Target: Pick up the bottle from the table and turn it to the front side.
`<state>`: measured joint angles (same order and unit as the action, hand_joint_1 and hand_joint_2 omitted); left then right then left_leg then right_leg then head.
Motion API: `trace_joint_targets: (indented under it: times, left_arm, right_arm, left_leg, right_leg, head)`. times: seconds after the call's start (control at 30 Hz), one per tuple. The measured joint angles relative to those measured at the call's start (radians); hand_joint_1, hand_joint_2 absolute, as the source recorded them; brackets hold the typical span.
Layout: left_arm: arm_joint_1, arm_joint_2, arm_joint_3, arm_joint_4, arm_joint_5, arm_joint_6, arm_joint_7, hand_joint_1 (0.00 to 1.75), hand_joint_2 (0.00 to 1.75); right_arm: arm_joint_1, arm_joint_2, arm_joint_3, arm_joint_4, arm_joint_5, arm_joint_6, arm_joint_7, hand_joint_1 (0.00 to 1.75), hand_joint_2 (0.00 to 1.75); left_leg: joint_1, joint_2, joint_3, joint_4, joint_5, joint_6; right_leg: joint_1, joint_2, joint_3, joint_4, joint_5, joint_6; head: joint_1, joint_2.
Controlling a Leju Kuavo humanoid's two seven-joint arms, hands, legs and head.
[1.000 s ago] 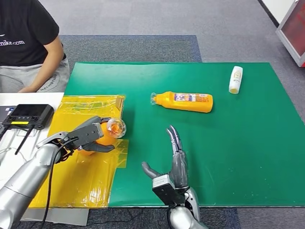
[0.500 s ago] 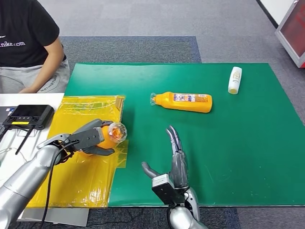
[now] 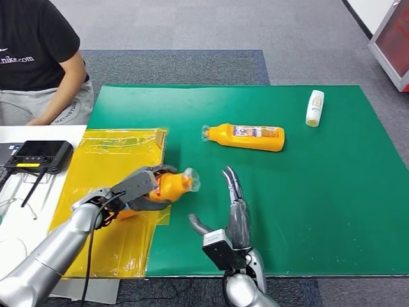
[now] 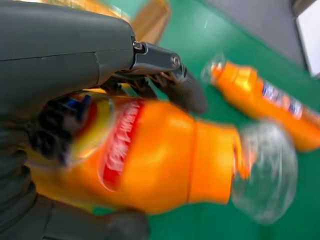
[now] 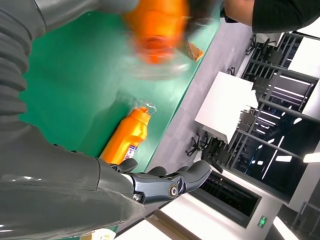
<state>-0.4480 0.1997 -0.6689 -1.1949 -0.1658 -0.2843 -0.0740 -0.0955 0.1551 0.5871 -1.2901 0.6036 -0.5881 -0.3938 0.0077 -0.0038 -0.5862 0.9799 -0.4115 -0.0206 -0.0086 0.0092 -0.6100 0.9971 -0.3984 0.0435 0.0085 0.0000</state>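
Orange bottles (image 3: 176, 187) (image 3: 246, 137): two, one in my left hand (image 3: 140, 188)
White bottle (image 3: 315, 107): one
Yellow plastic sheet (image 3: 108, 160): one
Black controller (image 3: 38, 155): one

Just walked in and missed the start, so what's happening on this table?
The robot's left hand grips an orange bottle with a clear cap, held lying sideways above the edge of the yellow sheet on the green mat. Its right hand is open and holds nothing. Another orange bottle and a small white bottle lie on the mat. A person sits at the far left corner.
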Motion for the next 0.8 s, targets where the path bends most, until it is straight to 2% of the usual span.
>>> trace_joint_targets:
  times: [0.07,0.17,0.4,0.73,0.77,0.8]
  left_arm:
    - [0.012,-0.029,0.002,0.019,-0.006,0.011,0.001,1.65,1.75]
    - [0.029,-0.068,0.006,0.042,-0.003,0.018,-0.001,1.75,1.75]
    - [0.063,-0.127,0.017,0.075,-0.009,0.034,-0.013,1.75,1.75]
    - [0.072,-0.139,0.026,0.095,-0.088,0.079,-0.044,1.75,1.75]
    - [0.073,-0.139,0.028,0.095,-0.096,0.085,-0.05,1.71,1.75]
    - [0.076,-0.14,0.029,0.094,-0.105,0.092,-0.058,1.58,1.75]
  right_arm:
    - [-0.006,0.002,0.0,0.005,-0.004,0.0,0.0,0.0,1.75]
    - [-0.013,0.004,0.001,0.011,-0.011,-0.001,-0.001,0.0,1.75]
    - [-0.021,0.005,0.001,0.026,-0.032,-0.011,-0.006,0.0,1.75]
    - [-0.017,0.005,0.001,0.03,-0.039,-0.022,-0.012,0.0,1.75]
    - [-0.014,0.005,0.001,0.03,-0.039,-0.024,-0.012,0.0,1.75]
    - [-0.011,0.005,0.001,0.029,-0.037,-0.027,-0.012,0.0,1.75]
  left_leg:
    - [0.0,0.0,0.0,0.0,0.0,0.0]
    - [0.0,0.0,-0.001,0.0,0.0,0.0]
    - [0.0,0.0,-0.002,0.0,0.0,0.0]
    - [0.0,0.0,-0.002,0.0,0.0,0.0]
    - [0.0,0.0,-0.002,0.0,0.0,0.0]
    - [0.0,0.0,-0.002,0.0,0.0,0.0]
  right_leg:
    - [0.0,0.0,0.0,0.0,0.0,0.0]
    - [0.0,0.0,-0.001,0.0,0.0,0.0]
    - [0.0,0.0,-0.003,0.0,0.0,0.0]
    - [0.0,0.0,-0.002,0.0,0.0,0.0]
    - [0.0,0.0,-0.002,0.0,0.0,0.0]
    - [0.0,0.0,-0.002,0.0,0.0,0.0]
  head:
    - [0.0,0.0]
    - [0.0,0.0]
    - [0.0,0.0]
    - [0.0,0.0]
    - [0.0,0.0]
    - [0.0,0.0]
